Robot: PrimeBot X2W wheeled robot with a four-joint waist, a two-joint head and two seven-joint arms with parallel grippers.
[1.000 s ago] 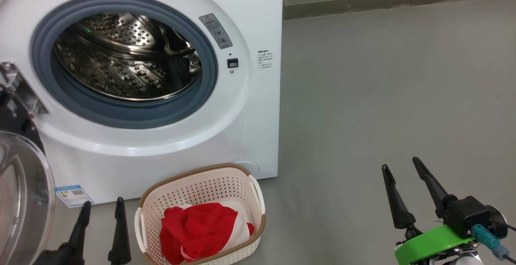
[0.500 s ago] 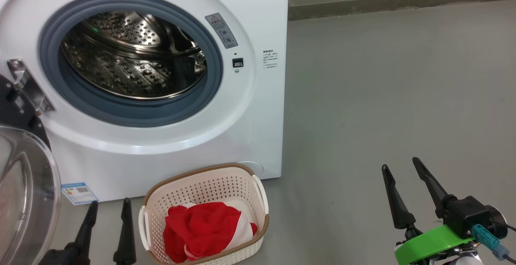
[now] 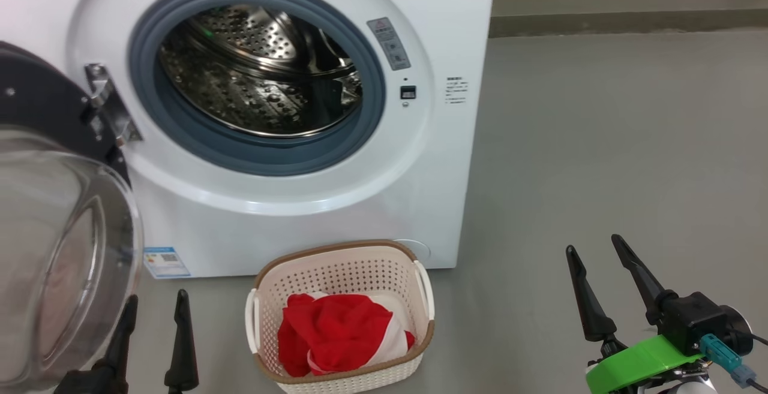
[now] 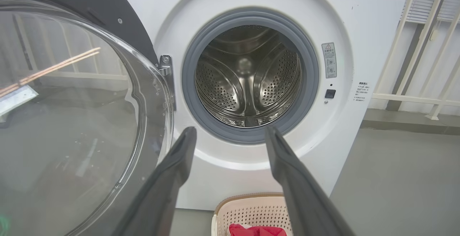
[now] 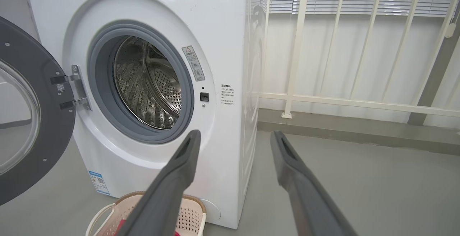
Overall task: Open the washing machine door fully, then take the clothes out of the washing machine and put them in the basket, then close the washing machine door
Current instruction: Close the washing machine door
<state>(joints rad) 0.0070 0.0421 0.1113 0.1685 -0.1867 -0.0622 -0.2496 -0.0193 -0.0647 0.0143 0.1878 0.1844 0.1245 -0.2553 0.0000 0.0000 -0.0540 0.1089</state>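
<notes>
Head view, as I read it from my station. The washing machine (image 3: 300, 226), a white boxy front-loader, fills the frame from 9 to 12 o'clock. Its grey rubber ring (image 3: 198, 145) frames a perforated steel drum (image 3: 264, 76) with a bright sheen.

The washing machine door (image 3: 60, 250) stands swung open at 9 o'clock of the opening, hung on a metal hinge (image 3: 111, 106). It has a wide black rim and a bulging clear glass bowl.

The basket (image 3: 342, 268) is cream, perforated and brown-rimmed. It sits on the floor (image 3: 600, 142) at 6 o'clock of the opening, just before the machine's base. The clothes (image 3: 342, 334), bright red with white parts, lie bunched inside it.

The left pincer (image 3: 157, 295) is at 7 o'clock of the frame, spread and empty, just beside the door glass. The right pincer (image 3: 592, 243) is at 4 o'clock, likewise spread and empty, well apart from the basket.

The floor is smooth grey. A blue label sticker (image 3: 166, 261) marks the machine's lower front. In the right wrist view I see a white railing (image 5: 359, 103) at 3 o'clock of the machine.
</notes>
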